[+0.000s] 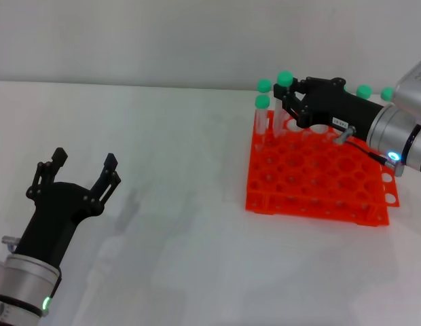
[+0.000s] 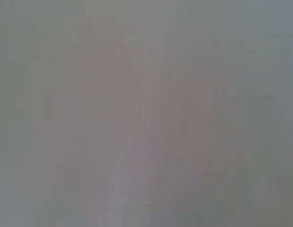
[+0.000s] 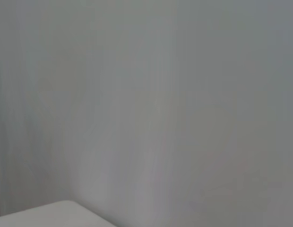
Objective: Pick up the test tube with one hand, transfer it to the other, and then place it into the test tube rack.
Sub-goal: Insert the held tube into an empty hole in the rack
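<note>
Right gripper (image 1: 286, 102) over rack's far-left corner, fingers closed around test tube (image 1: 284, 92) just below green cap; tube upright, lower end seemingly in or just above hole of test tube rack (image 1: 312, 183), cannot tell which. Left gripper (image 1: 83, 166) parked near left on table (image 1: 183, 136), fingers spread wide, holding nothing. 2 neighbouring tubes (image 1: 263, 112) stand just beside held tube. Risk: tip misses hole, or fingers knock neighbours on release.

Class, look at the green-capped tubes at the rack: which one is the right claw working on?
The test tube at the right claw tips, with the highest cap; the other tubes stand apart from the claw in the test tube rack.
</note>
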Controlling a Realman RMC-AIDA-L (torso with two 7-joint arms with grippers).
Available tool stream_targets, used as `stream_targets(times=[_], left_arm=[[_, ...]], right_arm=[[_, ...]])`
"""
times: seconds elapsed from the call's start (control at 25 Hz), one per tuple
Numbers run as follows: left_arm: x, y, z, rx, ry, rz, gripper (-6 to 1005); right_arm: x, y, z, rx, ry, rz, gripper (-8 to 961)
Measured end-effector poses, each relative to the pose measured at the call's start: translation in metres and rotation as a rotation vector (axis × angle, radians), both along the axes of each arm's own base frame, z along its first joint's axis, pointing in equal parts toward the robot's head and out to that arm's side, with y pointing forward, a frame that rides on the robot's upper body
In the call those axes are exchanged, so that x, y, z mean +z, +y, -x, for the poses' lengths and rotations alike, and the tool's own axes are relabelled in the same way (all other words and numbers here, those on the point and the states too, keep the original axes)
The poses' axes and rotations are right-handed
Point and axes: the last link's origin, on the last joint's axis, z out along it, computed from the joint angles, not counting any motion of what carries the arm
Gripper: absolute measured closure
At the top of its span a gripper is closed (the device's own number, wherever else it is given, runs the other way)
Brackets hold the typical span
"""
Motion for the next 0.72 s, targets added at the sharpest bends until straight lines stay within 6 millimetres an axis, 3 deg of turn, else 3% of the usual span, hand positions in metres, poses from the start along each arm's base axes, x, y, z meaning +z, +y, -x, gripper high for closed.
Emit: stream_targets(times=[0.72], left_arm=[[-0.0002,0.0009,0.0002,-0.005,0.009,0.005,105]], right_arm=[[0.0020,0.0006,-0.0058,-0.029,0.007,-0.022,677]])
